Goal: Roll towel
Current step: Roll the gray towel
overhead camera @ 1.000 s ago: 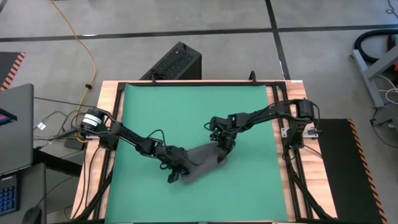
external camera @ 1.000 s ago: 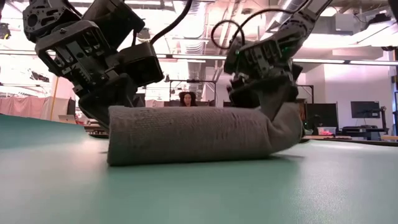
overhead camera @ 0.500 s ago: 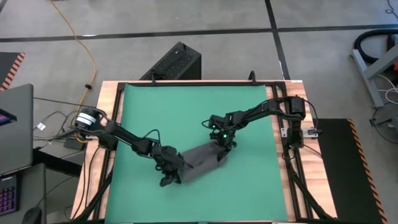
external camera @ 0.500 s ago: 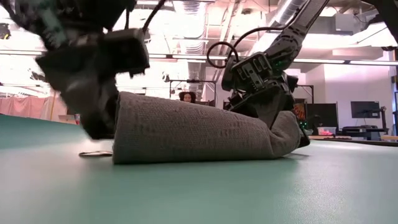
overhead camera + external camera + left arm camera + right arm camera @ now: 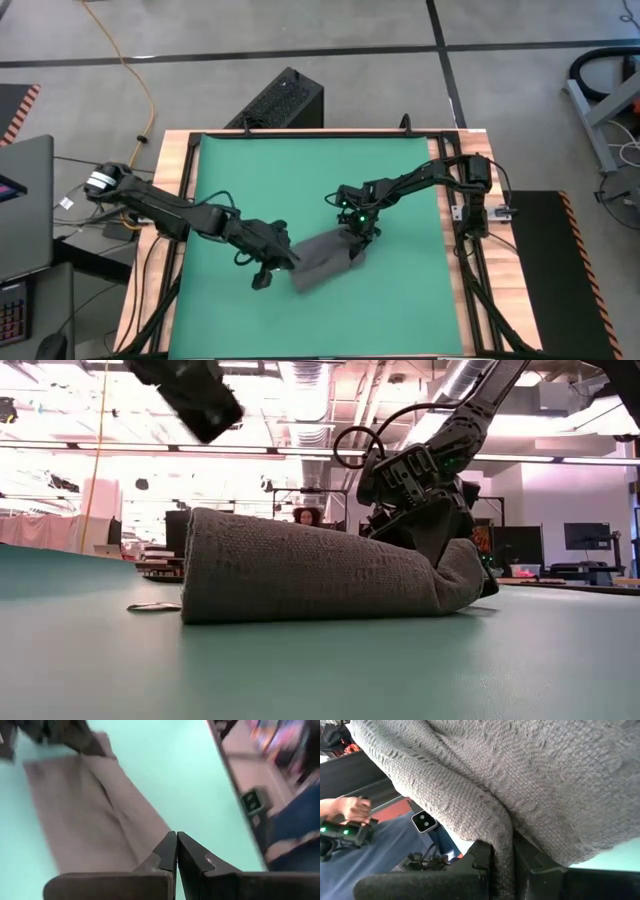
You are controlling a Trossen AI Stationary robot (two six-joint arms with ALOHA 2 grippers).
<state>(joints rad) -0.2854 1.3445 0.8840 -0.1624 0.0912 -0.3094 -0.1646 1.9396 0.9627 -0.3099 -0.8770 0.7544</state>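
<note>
The towel [image 5: 320, 260] is a dark grey roll lying slantwise on the green mat [image 5: 300, 170]; in the low view the towel [image 5: 310, 575] rests on its long side, thicker at the left end. A small white tag [image 5: 155, 606] lies flat on the mat by that end. My right gripper [image 5: 356, 243] is shut on the towel's right end [image 5: 455, 575]. My left gripper [image 5: 283, 256] hangs shut above the towel's left end and touches nothing; the left gripper [image 5: 190, 395] shows high in the low view, and its fingers [image 5: 176, 847] are closed over the towel [image 5: 95, 815]. My right gripper pinches a raised fold of cloth [image 5: 503, 851] at the towel's right end between its two fingers. The fingers [image 5: 425, 525] slant down from the table's far right side. That end [image 5: 455, 585] lies low on the mat, and the cloth bends down around the fingers.
The mat covers most of the table, with bare green room toward the far edge [image 5: 310, 150] and the near right [image 5: 400, 310]. Black rails [image 5: 452, 250] frame the mat. Beyond the table a person's hand [image 5: 350, 807] and monitors [image 5: 588, 538] show.
My left gripper has risen well clear of the towel's left end, staying shut. That left end has swelled higher than a second ago. My right gripper has sunk a little, and the towel's right end has come down onto the mat.
</note>
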